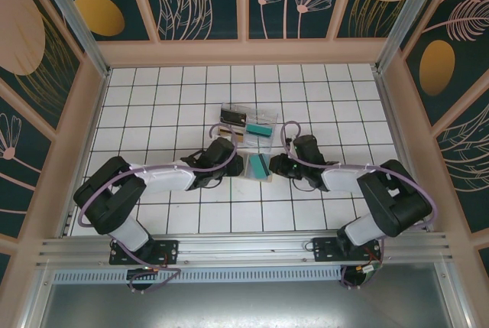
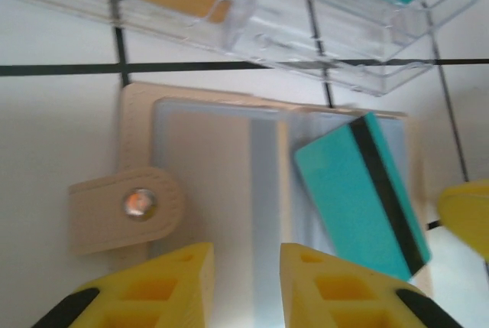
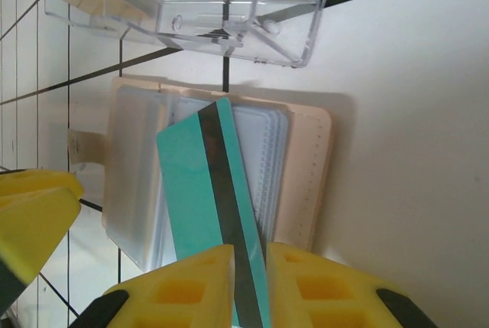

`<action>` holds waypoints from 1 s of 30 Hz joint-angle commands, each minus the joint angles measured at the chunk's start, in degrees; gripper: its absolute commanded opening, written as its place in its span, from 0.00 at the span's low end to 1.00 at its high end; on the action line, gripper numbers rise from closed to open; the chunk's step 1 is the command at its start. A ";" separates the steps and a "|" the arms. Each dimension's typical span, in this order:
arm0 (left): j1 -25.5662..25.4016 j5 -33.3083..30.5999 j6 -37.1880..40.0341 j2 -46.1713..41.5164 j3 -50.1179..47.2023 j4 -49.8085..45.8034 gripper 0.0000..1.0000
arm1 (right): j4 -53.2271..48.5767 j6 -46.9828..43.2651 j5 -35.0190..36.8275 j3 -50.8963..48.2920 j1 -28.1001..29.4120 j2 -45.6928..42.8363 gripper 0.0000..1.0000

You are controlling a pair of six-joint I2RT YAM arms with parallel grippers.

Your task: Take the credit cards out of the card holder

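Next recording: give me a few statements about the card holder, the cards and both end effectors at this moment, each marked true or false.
1. The card holder lies open on the table. True.
2. The teal card is tucked fully into a slot. False: it lies tilted across the holder, not between the fingers of the right end effector.
3. A second teal card lies in the clear tray. True.
4. The left end effector grips the teal card. False: its fingers stand apart over the holder, off the card.
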 commanded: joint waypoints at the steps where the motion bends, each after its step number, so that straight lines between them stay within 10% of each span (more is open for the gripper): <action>1: -1.34 -1.10 0.65 0.03 2.19 -1.56 0.27 | -0.37 -2.75 -0.26 2.65 0.59 0.87 0.19; 30: -2.89 2.54 -0.46 14.11 8.46 0.16 0.13 | 1.04 -3.91 -4.62 4.31 0.72 6.18 0.21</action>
